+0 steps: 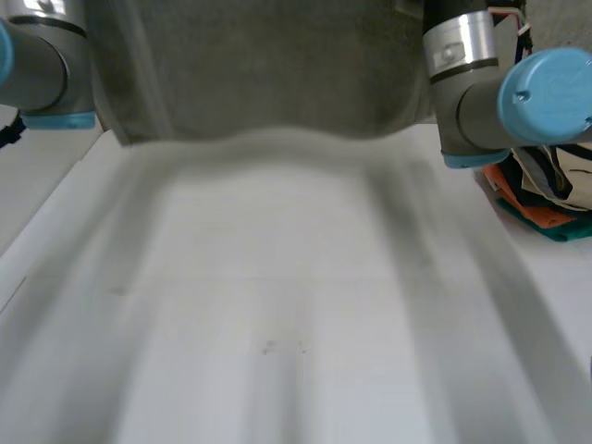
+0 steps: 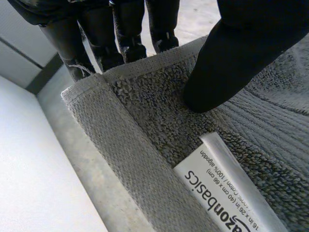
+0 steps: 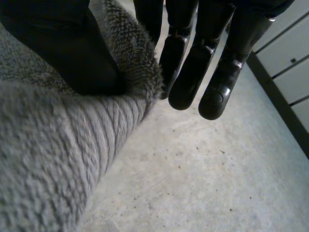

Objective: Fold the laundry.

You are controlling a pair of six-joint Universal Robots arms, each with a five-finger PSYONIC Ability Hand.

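A grey terry towel (image 1: 259, 74) hangs raised between my two arms, its lower edge well above the white table (image 1: 277, 324). In the left wrist view my left hand (image 2: 231, 58) pinches a corner of the towel (image 2: 145, 125), thumb on top and fingers (image 2: 96, 34) behind the hem. A white brand label (image 2: 227, 193) lies just past the thumb. In the right wrist view my right hand (image 3: 63, 48) pinches another bunched edge of the towel (image 3: 48, 159) between its thumb and one finger. Its other fingers (image 3: 193, 72) hang free beside the cloth.
My left arm (image 1: 37, 65) and right arm (image 1: 481, 83) frame the towel at the near side. A pile of colourful laundry (image 1: 546, 199) lies at the table's right edge, beside the right arm. A grey surface lies beyond both hands.
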